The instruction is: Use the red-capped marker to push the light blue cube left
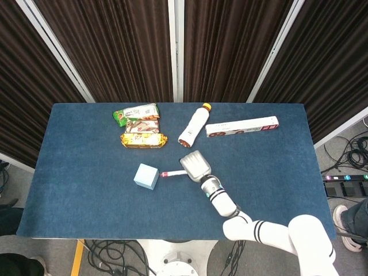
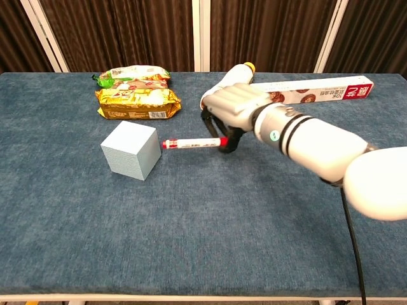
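Observation:
The light blue cube (image 1: 146, 176) (image 2: 130, 150) sits on the blue table left of centre. My right hand (image 1: 194, 165) (image 2: 231, 104) grips the red-capped marker (image 1: 171, 173) (image 2: 189, 143) by its right end and holds it level. The marker's red-capped tip points left and meets the cube's right face. My left hand is at the far left edge of the head view.
Snack packets (image 1: 140, 127) (image 2: 135, 95) lie at the back left. A white bottle (image 1: 192, 126) (image 2: 240, 74) lies on its side behind my right hand. A long white box (image 1: 242, 126) (image 2: 324, 89) lies at the back right. The table's front edge (image 2: 203, 293) is near.

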Controlling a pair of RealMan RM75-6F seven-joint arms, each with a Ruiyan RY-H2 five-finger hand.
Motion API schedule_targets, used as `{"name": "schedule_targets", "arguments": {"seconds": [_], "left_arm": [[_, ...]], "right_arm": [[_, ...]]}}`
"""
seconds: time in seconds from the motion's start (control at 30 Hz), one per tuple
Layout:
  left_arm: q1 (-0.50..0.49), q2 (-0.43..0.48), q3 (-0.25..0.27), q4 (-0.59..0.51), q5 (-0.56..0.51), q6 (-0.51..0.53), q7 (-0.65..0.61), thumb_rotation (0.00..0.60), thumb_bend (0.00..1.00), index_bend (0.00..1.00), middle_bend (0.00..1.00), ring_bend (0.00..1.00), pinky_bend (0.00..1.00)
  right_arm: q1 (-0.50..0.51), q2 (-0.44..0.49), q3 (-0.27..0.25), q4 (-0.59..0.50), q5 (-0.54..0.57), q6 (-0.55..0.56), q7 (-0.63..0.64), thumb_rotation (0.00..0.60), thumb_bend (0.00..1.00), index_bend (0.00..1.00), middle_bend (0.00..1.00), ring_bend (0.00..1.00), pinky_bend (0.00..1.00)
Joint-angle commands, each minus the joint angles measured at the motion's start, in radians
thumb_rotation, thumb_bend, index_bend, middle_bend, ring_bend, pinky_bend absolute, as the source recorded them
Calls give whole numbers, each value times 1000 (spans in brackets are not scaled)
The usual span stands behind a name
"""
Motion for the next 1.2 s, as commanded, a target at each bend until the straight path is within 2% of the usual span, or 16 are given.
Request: {"name": "schedule_targets", "arguments": {"seconds": [0.03, 0.33, 0.57, 0.83, 1.03, 1.2], "left_arm": [[-1, -1, 0, -9, 2, 2, 11, 600, 58, 185, 106, 14, 105], [-16, -15, 6, -57, 25, 3, 70, 600, 58, 185, 106, 14, 105], [-30, -30, 12, -99, 43, 1, 122, 600, 58, 185, 105, 14, 105], [-36, -32, 19, -120, 44, -5, 161, 600, 58, 185, 106, 14, 105], [-35, -32, 21, -118, 40, -7, 167, 600, 58, 184, 106, 14, 105], [-37, -31, 19, -113, 33, -12, 163, 600, 58, 185, 106, 14, 105]], "right_arm": [[-50, 90, -30, -85, -23, 44, 11, 600, 374, 676, 672, 951, 1000], [-196, 364, -138, -288, -120, 149, 88, 600, 369, 675, 673, 951, 1000], [-281, 499, -196, -314, -179, 186, 191, 600, 361, 673, 673, 952, 1000], [-334, 508, -233, -216, -216, 168, 299, 600, 350, 674, 672, 952, 1000], [-340, 471, -225, -148, -239, 150, 355, 600, 314, 672, 667, 951, 1000], [-335, 445, -216, -121, -246, 128, 362, 600, 245, 655, 650, 951, 1000]]}}
